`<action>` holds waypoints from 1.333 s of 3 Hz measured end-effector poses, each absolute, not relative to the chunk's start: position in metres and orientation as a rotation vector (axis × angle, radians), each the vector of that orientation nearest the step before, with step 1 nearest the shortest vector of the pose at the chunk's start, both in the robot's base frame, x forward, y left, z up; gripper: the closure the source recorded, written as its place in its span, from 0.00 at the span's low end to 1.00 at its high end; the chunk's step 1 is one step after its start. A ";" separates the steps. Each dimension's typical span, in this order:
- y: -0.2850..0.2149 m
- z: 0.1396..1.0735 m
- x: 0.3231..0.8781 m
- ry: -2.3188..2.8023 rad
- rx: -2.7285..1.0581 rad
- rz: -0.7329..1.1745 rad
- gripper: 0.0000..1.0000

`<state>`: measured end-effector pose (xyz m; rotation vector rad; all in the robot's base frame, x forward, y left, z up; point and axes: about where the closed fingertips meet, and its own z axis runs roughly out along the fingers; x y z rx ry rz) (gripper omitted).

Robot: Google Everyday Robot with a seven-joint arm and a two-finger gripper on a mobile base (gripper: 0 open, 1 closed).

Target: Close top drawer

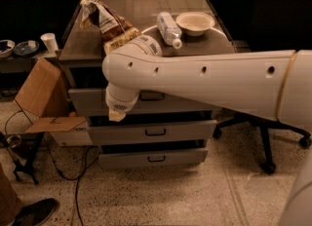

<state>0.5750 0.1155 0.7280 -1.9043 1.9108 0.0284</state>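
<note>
Grey sheet fronts make up three drawers stacked in one cabinet [70, 54]. The top drawer [87, 102] is the highest and tallest of them, flat-faced, with a dark gap showing above its front panel. Its central handle shows just below the arm. Each of the two lower drawers [185, 132] has a shorter front and a small dark bail handle.

One smooth, white, rounded arm [209, 81] reaches in from the right across the cabinet. Its gripper [116, 115] hangs in front of the top drawer's panel, left of centre. Only a tan tip shows under the wrist, so I cannot tell whether it is wide or narrow.

On the cabinet top lie one crinkled snack bag [105, 23], one clear plastic bottle [169, 29] on its side and one shallow, round, cream bowl [195, 23].

To the left stand one opened cardboard box [41, 93] and one white cup [49, 41]. One dark office chair [273, 25] stands to the right on a speckled floor [195, 200].
</note>
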 end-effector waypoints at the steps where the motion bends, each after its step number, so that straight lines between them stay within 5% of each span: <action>1: 0.149 0.729 0.572 1.870 -1.957 0.040 0.85; 2: 0.172 0.722 0.581 1.870 -1.974 0.044 1.00; 3: 0.181 0.709 0.592 1.887 -1.976 0.050 1.00; 4: 0.179 0.687 0.603 1.895 -1.977 0.045 0.81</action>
